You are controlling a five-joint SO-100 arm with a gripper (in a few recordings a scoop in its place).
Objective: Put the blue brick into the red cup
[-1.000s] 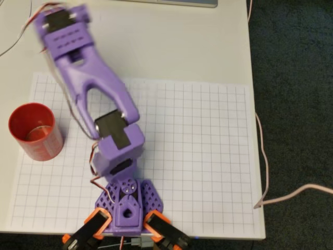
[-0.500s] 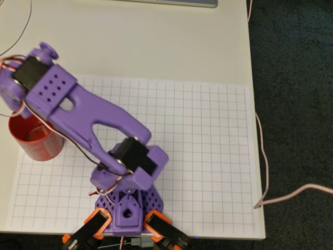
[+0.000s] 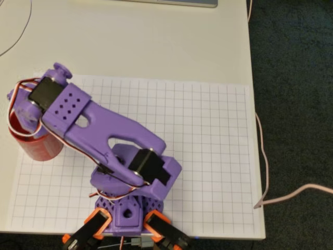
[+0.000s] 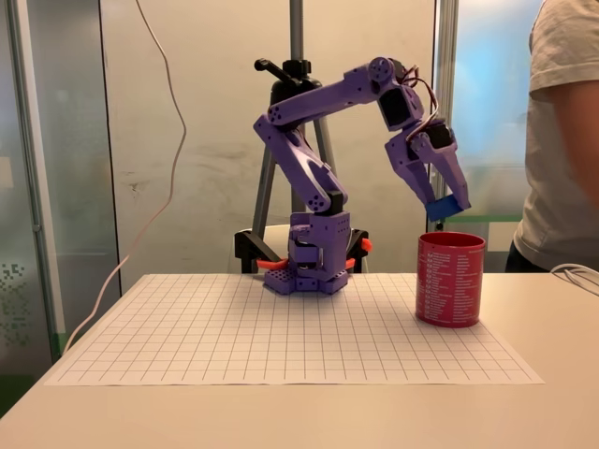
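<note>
Hung above the red cup [image 4: 450,279] at the gridded surface's [image 4: 281,337] right side in the fixed view, tool [image 4: 445,207] clenched on the blue brick [image 4: 446,207].

A white sheet of grid paper [image 3: 208,156] is laid flat on a pale table [image 3: 156,41], filling the lower middle of the overhead view. A pinkish cable [image 3: 265,156] is seen trailing over the table's right edge onto dark carpet [image 3: 296,78]. In the fixed view, a tripod [image 4: 298,112] stands at centre, and a person in a light T-shirt [image 4: 562,140] is seen at the right edge.
</note>
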